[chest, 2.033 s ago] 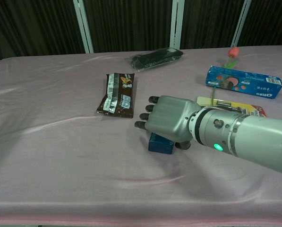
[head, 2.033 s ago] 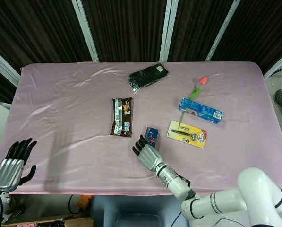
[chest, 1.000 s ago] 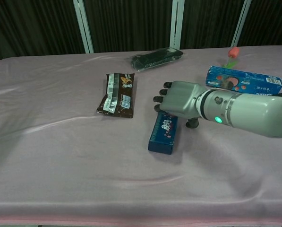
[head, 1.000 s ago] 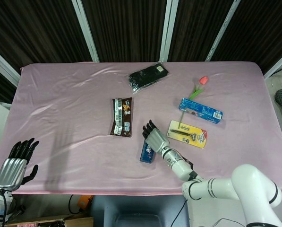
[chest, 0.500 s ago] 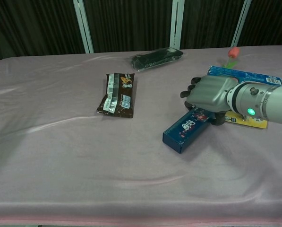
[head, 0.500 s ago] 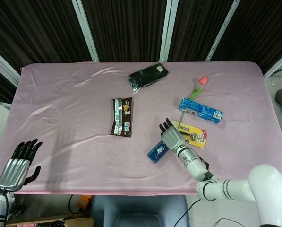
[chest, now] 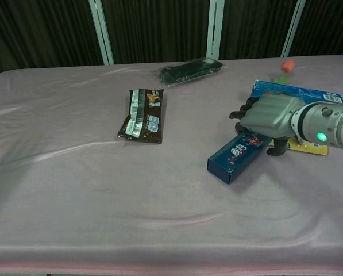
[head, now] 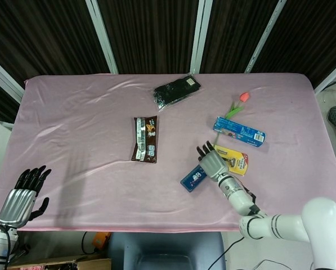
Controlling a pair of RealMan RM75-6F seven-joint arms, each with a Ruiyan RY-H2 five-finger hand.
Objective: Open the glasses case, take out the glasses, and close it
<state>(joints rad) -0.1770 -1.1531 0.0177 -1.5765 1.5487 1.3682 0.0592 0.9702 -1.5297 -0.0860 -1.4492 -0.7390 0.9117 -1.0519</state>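
On my feed: right hand (chest: 269, 117), fingers spread, palm down, resting on the far end of a blue box (chest: 237, 155) lying diagonally right of centre, gripping nothing. Just behind it, a yellow razor card (head: 235, 159) and blue biscuit box (head: 239, 131); an artificial tulip (head: 235, 104) beyond. Black item in a clear plastic bag, near the far edge at mid-tabletop (head: 72, 124), well apart from the hand. Brown snack wrapper (head: 145, 139) at centre. Left hand (head: 20, 199) open off the near left corner.
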